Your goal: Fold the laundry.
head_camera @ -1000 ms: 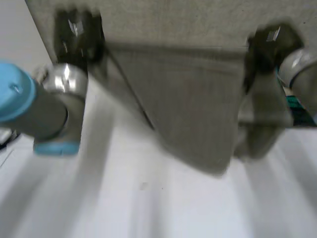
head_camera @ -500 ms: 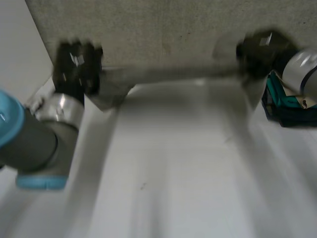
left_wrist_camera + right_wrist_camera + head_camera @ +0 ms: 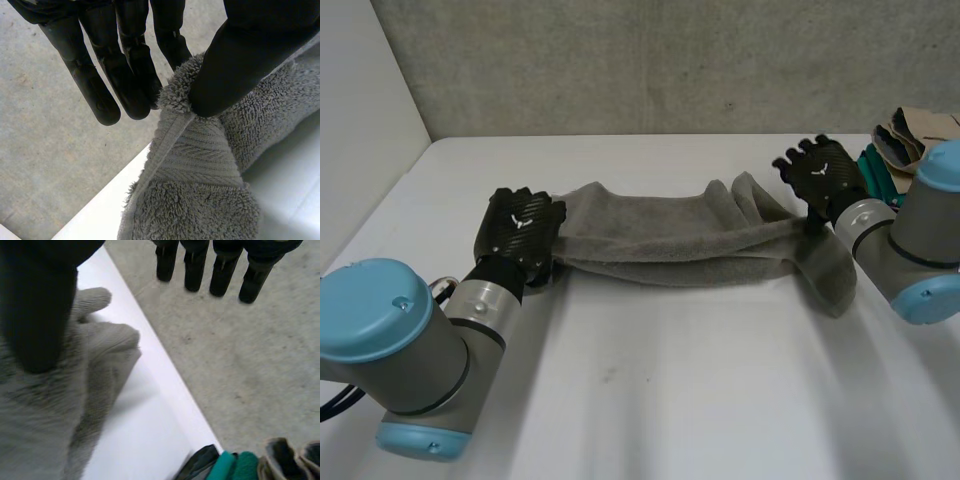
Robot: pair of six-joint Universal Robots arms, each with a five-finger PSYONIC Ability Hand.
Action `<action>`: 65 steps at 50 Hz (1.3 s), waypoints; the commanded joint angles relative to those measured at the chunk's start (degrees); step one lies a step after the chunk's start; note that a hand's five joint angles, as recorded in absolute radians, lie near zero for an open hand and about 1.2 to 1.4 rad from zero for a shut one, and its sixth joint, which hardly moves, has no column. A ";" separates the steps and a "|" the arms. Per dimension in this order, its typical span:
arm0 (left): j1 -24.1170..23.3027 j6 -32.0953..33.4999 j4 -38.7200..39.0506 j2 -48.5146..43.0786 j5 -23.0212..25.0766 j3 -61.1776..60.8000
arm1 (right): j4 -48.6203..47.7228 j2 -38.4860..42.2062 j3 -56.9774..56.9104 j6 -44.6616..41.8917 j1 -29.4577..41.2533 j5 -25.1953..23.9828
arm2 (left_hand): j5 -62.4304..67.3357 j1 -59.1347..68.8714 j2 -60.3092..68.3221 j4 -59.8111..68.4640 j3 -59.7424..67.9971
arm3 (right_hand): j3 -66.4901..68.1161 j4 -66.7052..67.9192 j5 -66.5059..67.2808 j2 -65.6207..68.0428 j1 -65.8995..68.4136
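Stretching from one hand to the other, a grey towel (image 3: 660,243) lies bunched into a long, loose rope across the far half of the white table (image 3: 670,400). Its folds run lengthwise, and the end by the robot's right side flares into a wider flap that drops beside the right arm (image 3: 910,240).

The left hand (image 3: 520,228) sits at the towel's left end, back of the hand upward. In the left wrist view its fingers (image 3: 125,75) are straight and close together, and the thumb (image 3: 235,65) presses the hemmed edge of the towel against the nearest of them. That makes a pinch on the edge, with the rest of the cloth falling away below the palm.

The right hand (image 3: 820,175) is at the other end, just above the bunched cloth, with its fingers fanned out. In the right wrist view those fingers (image 3: 220,270) are straight and well clear of the towel. Only the thumb (image 3: 35,305) lies against the pile, so this hand is spread and grips nothing.

Beyond the right arm, at the table's far right corner, sits a small heap of other laundry. A teal cloth (image 3: 873,165) lies nearer, with a beige cloth (image 3: 915,128) on top of it. A grey wall (image 3: 670,60) rises past the table's far edge.
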 commanded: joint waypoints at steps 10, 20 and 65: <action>0.89 -0.05 0.01 -0.70 -0.03 0.42 | 20.92 -12.17 11.46 8.84 -5.75 4.59 | 13.34 13.57 11.28 11.27 11.58 | 16.92 16.79 17.24 17.05 16.91; 0.89 -0.14 0.01 -0.70 -0.03 0.07 | 21.99 -16.03 19.89 10.87 -8.20 1.78 | 13.34 13.57 11.28 11.27 11.58 | 29.90 29.77 30.22 30.03 29.89; 4.23 0.13 -0.87 1.23 -0.21 1.91 | 14.86 -6.63 13.66 4.28 -10.59 -2.10 | 13.34 13.57 11.28 11.27 11.58 | 66.17 66.04 66.49 66.30 66.16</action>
